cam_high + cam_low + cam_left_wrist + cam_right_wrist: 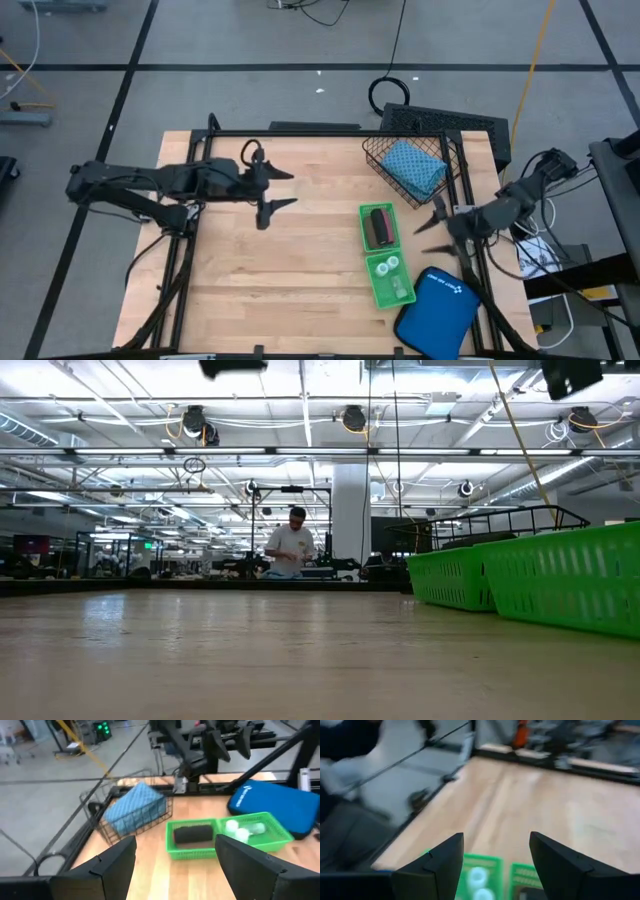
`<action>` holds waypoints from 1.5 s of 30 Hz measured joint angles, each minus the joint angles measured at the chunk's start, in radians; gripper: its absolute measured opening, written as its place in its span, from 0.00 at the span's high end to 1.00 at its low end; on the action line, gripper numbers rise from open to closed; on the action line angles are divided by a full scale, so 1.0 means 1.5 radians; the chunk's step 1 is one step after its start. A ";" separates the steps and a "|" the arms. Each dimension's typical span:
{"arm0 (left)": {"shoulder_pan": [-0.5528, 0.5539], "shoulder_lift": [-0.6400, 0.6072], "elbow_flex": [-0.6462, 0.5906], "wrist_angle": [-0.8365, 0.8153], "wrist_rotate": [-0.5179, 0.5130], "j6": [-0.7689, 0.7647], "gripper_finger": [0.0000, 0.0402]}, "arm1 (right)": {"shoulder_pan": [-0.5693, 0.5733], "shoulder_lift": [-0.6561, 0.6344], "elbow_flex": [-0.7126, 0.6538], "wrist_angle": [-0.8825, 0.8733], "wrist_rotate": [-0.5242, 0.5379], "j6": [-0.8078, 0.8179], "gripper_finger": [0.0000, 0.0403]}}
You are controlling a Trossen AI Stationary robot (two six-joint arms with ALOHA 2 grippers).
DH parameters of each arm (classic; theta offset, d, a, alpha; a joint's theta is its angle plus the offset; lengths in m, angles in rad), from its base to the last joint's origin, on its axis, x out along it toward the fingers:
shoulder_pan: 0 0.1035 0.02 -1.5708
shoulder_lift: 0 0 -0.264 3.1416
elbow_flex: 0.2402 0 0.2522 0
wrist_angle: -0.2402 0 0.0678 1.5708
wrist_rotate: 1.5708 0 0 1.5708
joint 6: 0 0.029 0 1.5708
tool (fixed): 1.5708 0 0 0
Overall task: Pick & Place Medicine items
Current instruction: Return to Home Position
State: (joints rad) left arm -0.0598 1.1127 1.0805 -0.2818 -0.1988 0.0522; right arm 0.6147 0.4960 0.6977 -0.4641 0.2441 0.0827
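The medicine items all sit inside containers along the right side of the surface [300, 270]. The tiny white bottles [388, 265] lie in the compartment of the green tray [200, 853] nearer the near edge. The dark rolls [378, 227] fill its other compartment, though their separate colours are hard to tell apart. The teal pouch [413, 168] rests in the wire basket [375, 150] by the far right corner. No medicine item shows on the bare wood, so the picking and placing looks finished, and what is left appears to be only bringing the arms back to rest. Just beside the tray, on the side of the right edge, the right tool [428, 232] hangs released with its fingers partly open, grasping nothing. Its wrist view looks down past them at the bottles. The left tool [282, 190] is well apart from the tray, over the middle of the surface toward the left edge. It is likewise partly open and empty, and faces the containers. The smooth blue case [437, 312] lies at the near right corner, close to the tray's bottle end and plays no part. Beyond the surface, a person [290, 545] stands far off in the room.
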 joint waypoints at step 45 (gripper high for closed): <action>0.104 -0.556 -0.670 0.385 0.027 -0.093 0.30 | -0.021 -0.328 -0.306 0.343 0.327 -0.123 0.46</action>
State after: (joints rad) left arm 0.0963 0.2783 0.0763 0.2959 -0.1585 -0.0877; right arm 0.5835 0.0048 0.2387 0.0498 0.7346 -0.1024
